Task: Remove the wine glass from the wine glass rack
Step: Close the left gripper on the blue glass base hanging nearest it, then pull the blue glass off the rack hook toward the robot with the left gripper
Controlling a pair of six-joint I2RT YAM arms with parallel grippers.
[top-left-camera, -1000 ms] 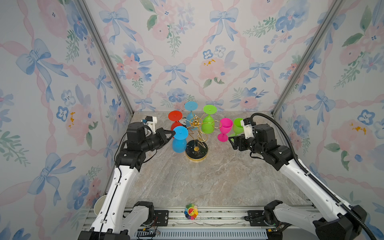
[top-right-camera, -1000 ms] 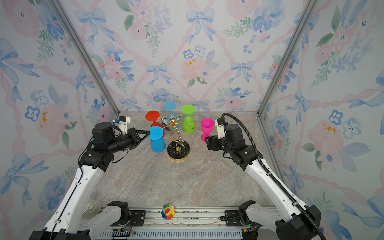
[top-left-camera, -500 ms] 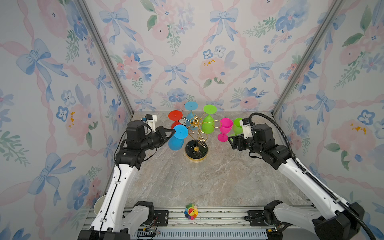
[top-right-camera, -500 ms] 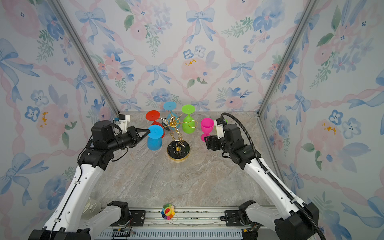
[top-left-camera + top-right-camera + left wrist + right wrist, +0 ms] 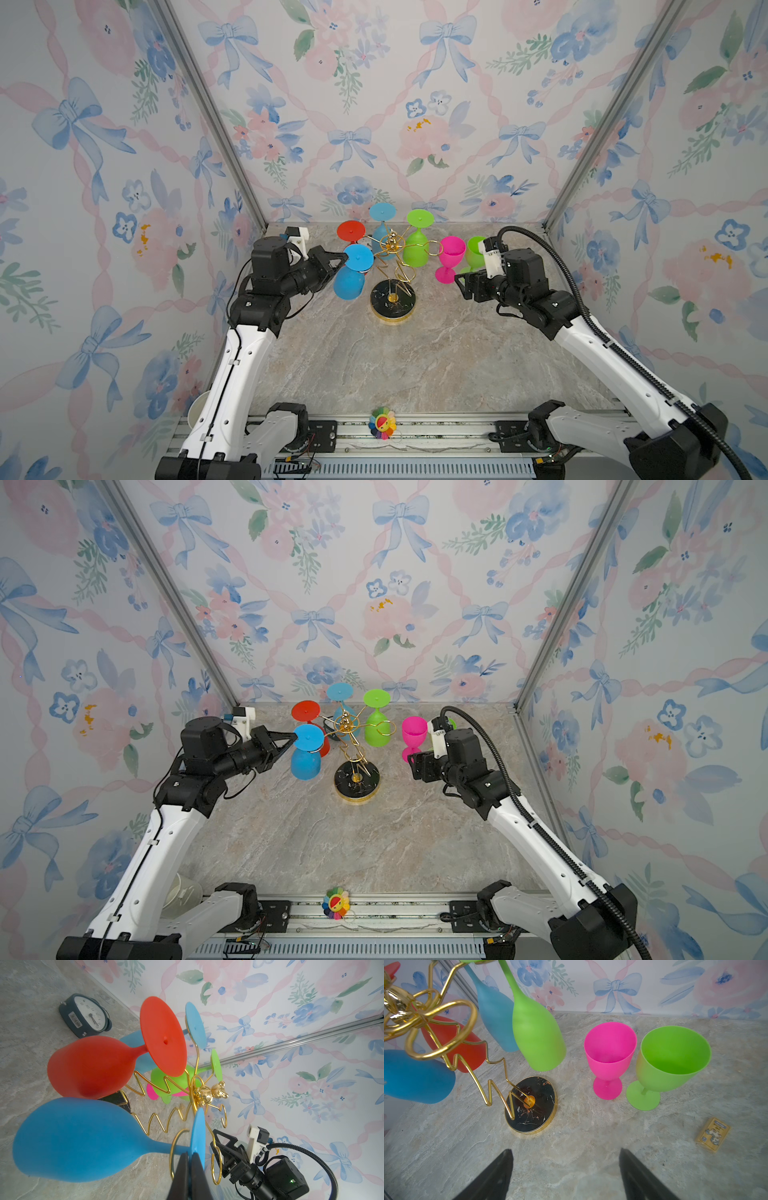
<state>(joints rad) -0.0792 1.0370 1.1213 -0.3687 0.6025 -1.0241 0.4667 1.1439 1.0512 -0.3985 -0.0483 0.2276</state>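
Tabletop [image 5: 415, 365] is lying open on the near side, with walls closing in left, right and far. Wine glass rack [image 5: 392, 305] is standing centre-far. Pink glass [image 5: 451, 257] and green glass [image 5: 473, 253] are standing right of it, already off.

I am gripping the blue wine glass [image 5: 349, 284], tilted at the rack's left, with left fingers [image 5: 180, 1178] clenched on its foot. Its stem is sitting inside the gold loop [image 5: 176, 1147], so I judge sliding it out leftward is what's left. Right fingers [image 5: 496, 1172] are spread, holding nothing.

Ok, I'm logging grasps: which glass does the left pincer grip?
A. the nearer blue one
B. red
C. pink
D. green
A: in the left wrist view the left pincer is shut on the foot rim of the blue glass, whose stem hangs in a loop of the rack.
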